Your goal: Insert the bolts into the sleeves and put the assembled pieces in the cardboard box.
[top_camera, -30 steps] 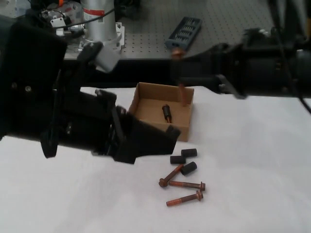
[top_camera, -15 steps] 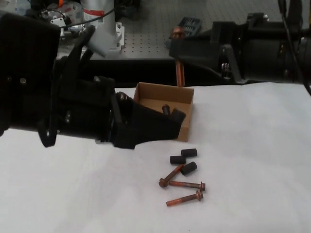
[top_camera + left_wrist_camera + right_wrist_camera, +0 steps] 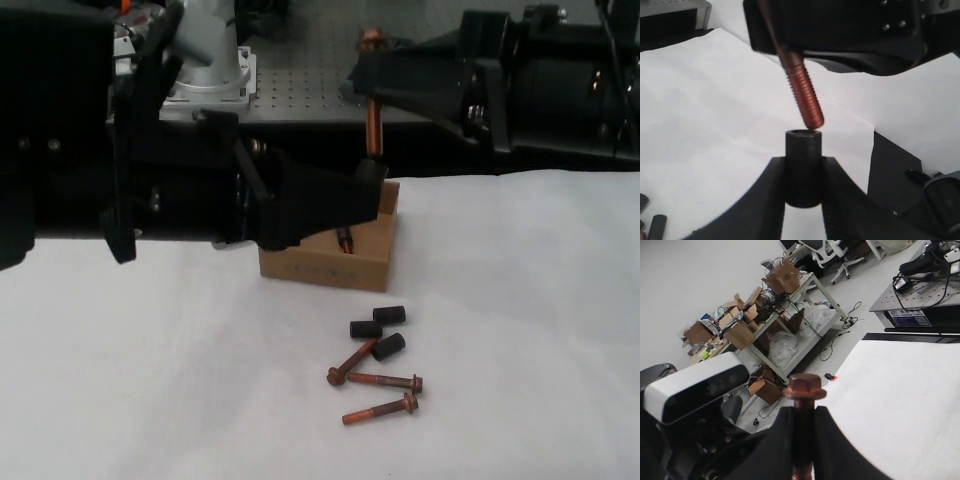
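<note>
Over box (image 3: 325,262): L gripper (image 3: 803,169) clamps sleeve (image 3: 803,149); R gripper (image 3: 803,421) clamps bolt (image 3: 804,388), tip at sleeve mouth.

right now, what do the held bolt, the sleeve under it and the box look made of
The bolt looks like metal with a reddish, copper-toned coating; it has cut threads and a flanged hex head. The sleeve is matte black with a smooth wall and no shine. It could be rubber, plastic or blackened metal; I cannot tell which. The box is plain brown cardboard with a dull surface.
</note>
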